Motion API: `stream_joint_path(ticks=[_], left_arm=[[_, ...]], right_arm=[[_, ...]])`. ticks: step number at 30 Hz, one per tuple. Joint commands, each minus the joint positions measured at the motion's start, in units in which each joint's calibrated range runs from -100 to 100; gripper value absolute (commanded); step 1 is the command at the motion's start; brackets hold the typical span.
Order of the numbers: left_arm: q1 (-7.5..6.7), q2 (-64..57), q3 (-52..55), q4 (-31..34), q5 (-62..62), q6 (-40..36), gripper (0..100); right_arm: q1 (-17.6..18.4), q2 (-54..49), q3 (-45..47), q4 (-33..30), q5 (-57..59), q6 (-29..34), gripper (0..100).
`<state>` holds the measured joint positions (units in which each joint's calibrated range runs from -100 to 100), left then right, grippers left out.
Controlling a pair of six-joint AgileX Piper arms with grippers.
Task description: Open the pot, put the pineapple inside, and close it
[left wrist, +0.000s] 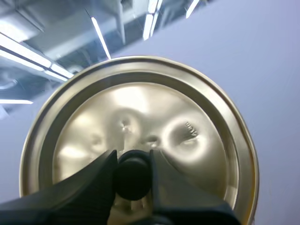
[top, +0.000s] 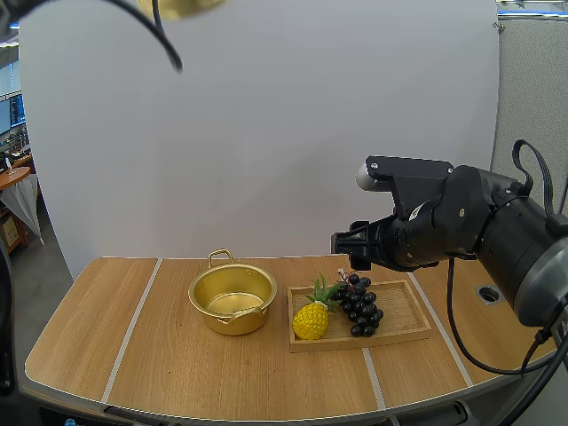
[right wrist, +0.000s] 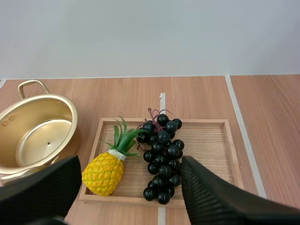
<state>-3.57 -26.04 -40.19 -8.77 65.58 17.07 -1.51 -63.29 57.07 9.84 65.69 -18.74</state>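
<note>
At the left end of the shallow rectangular wooden tray, close to its front-left corner, the small yellow plastic pineapple with green leaves lies on its side. Its crown points toward a bunch of dark purple grapes at the tray's middle. The leaf tips reach right up to the nearest grapes, and I cannot tell whether they touch.

Just beside the tray's left edge, the round gold metal pot with two loop handles stands open and empty on the light wooden table.

Above the tray, the right gripper hovers with its fingers spread wide, holding nothing, and pineapple and grapes both sit between them. The likely trouble lies there. A descent this broad could catch the grapes or the leaves and drag the bunch along, and the finger on the pot's side could strike the tray's low rim. The glossy, rounded body may also squirt out of a pinch taken off-centre.

High over the table, the left gripper pinches the black knob of the round gold lid. With so small a hold, the lid could swing or slip.
</note>
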Motion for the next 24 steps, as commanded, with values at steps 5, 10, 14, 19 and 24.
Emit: stream_joint_path(ticks=[5,10,14,19,24], left_arm=[[-0.17,-0.4,-10.7,3.0,-14.8,-0.8,0],[-0.17,-0.4,-10.8,3.0,-17.5,-0.8,0],[-0.17,-0.4,-10.8,3.0,-17.5,-0.8,0],[-0.17,-0.6,-10.8,3.0,-17.7,-0.8,0],[-0.17,-0.6,-10.8,3.0,-17.7,-0.8,0]], right_arm=[[-0.2,-0.1,-0.5,0.2,-1.0,-0.3,100],[-0.2,-0.1,-0.5,3.3,-1.0,-0.3,100],[-0.2,-0.1,-0.5,3.6,-0.5,-0.3,100],[-0.2,0.4,-0.5,4.3,3.7,-0.3,100],[-0.2,6.3,-1.8,4.9,5.6,0.5,100]])
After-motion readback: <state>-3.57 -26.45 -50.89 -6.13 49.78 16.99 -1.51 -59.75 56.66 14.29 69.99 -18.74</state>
